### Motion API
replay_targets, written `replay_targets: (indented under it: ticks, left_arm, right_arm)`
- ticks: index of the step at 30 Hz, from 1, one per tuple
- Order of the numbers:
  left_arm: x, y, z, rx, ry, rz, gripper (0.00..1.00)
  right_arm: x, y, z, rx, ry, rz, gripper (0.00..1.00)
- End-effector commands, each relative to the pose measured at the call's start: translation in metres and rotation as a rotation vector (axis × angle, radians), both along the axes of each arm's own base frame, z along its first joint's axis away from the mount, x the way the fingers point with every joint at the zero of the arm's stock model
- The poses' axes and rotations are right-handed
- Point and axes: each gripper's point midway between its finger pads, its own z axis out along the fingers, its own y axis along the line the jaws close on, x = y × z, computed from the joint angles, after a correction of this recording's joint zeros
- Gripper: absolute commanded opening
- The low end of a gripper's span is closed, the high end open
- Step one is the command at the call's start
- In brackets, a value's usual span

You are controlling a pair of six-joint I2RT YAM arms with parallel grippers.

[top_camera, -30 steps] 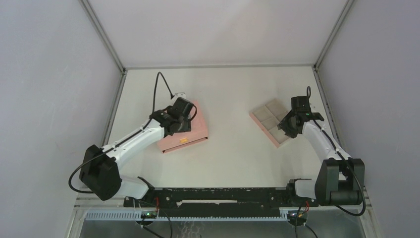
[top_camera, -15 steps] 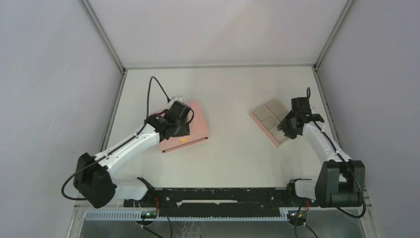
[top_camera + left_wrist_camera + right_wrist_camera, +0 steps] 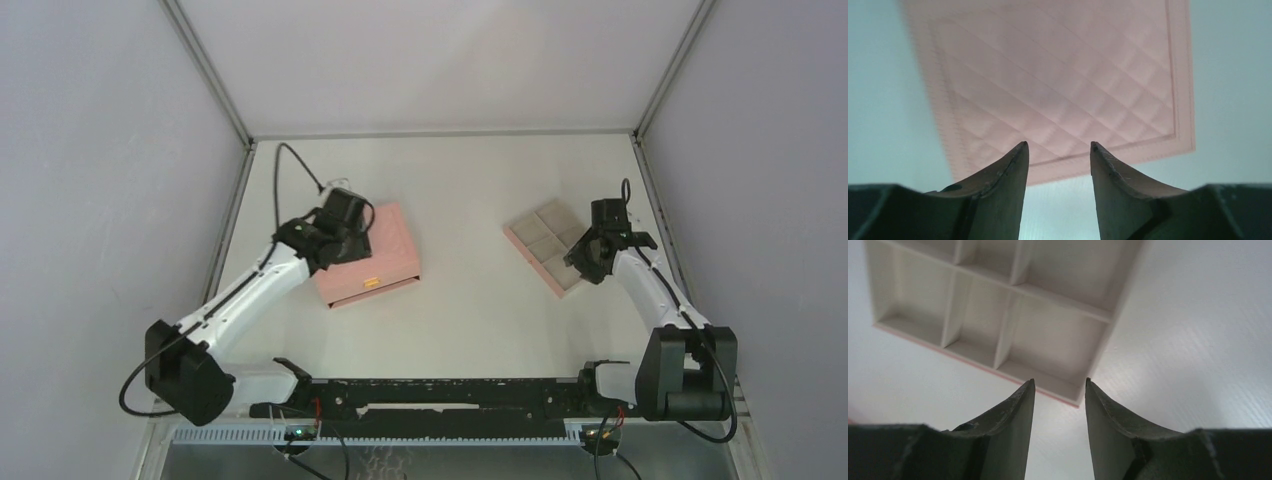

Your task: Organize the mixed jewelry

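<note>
The mixed jewelry shows in no view. A pink quilted box (image 3: 388, 255) lies left of centre with its lid shut; its quilted top (image 3: 1058, 75) fills the left wrist view. My left gripper (image 3: 350, 238) (image 3: 1058, 145) hovers over the box's left edge, open with nothing between its fingers. A beige compartmented tray (image 3: 545, 245) lies at the right, and the compartments that show (image 3: 1063, 297) hold nothing. Just above the tray's near corner my right gripper (image 3: 585, 263) (image 3: 1058, 381) stands open with nothing between its fingers.
Grey walls with metal frame posts (image 3: 225, 100) close in the white table on three sides. A black rail (image 3: 440, 392) runs along the near edge between the arm bases. The left arm's cable (image 3: 300, 170) loops above the box.
My left arm has shifted slightly left, its gripper staying over the box's left side. The right gripper has shifted only slightly by the tray's corner.
</note>
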Motion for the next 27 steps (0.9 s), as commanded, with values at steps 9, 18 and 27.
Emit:
replay_targets:
  ticks: [9,18,27]
  left_arm:
    - [-0.005,0.132,-0.007,-0.035,-0.014,0.37,0.57]
    - [-0.02,0.085,-0.059,-0.268,0.081,0.284,0.57]
    - [-0.015,-0.016,-0.044,-0.383,0.08,0.076,0.56]
  right_arm:
    - [-0.016,-0.01,-0.044,0.011,0.123,-0.008,0.53]
    - [-0.006,0.016,-0.04,-0.003,0.077,0.137,0.5]
    - [0.001,0.012,0.024,-0.048,-0.154,0.087,0.76]
